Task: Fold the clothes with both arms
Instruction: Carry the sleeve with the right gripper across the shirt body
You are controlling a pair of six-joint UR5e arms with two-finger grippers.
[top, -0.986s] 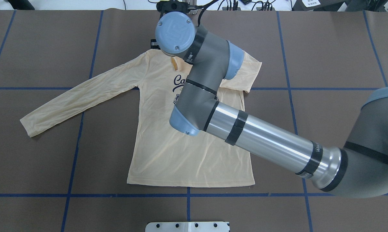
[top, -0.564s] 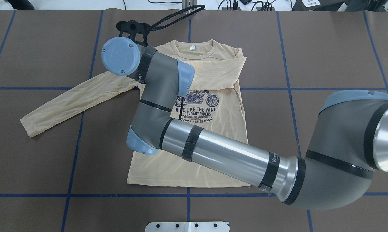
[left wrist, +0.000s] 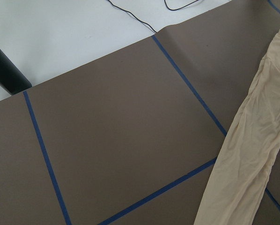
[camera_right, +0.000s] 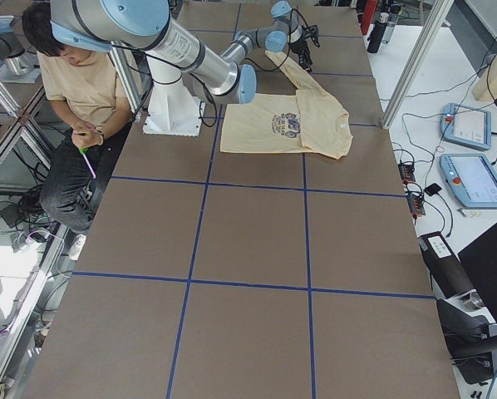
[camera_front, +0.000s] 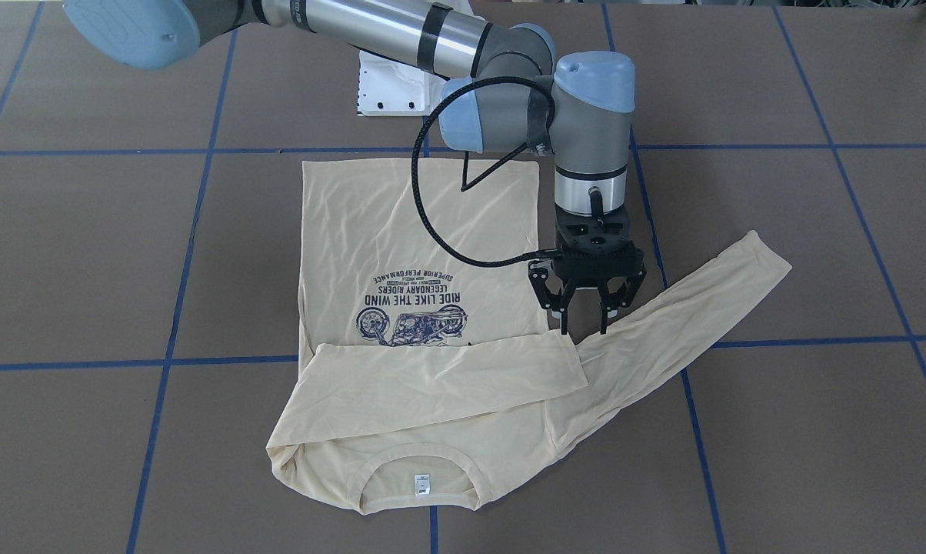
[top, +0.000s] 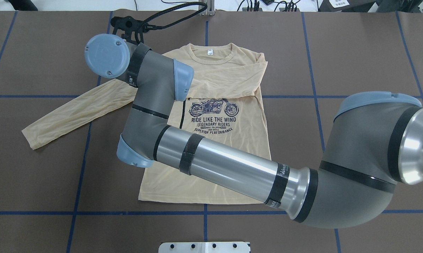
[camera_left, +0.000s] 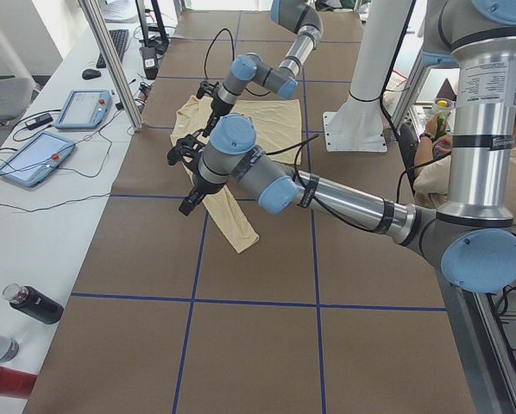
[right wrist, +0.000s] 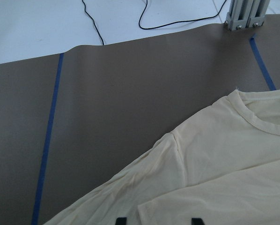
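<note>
**Right gripper open over the armpit, one sleeve left to fold**

The pale cream-yellow, thin long-sleeved T-shirt with the navy motorcycle print lies flat and face up in the middle of the front-facing view. It rests on the brown table covering with its blue tape grid, neck towards the bottom edge.

One sleeve is already laid across the chest just below the print. The outstretched sleeve runs up to the right of the frame.

Your grey-and-silver right arm reaches across the shirt. Its black two-finger right gripper points down at a slant, right of centre. The jaws are spread and hold nothing, and the tips sit at the armpit of the outstretched sleeve. You cannot tell here whether they touch the cloth.

The left gripper shows only in the left side view, raised over the table, with its jaws fully open.

Expect the fabric to be light, limp and stretchy. It will likely sag from any single pinch and drag wrinkles over the covering. My advice is to take the sleeve at its cuff or at the shoulder seam, where doubled cloth gives the pads some bite. Catch both layers and lift before you carry it.
</note>
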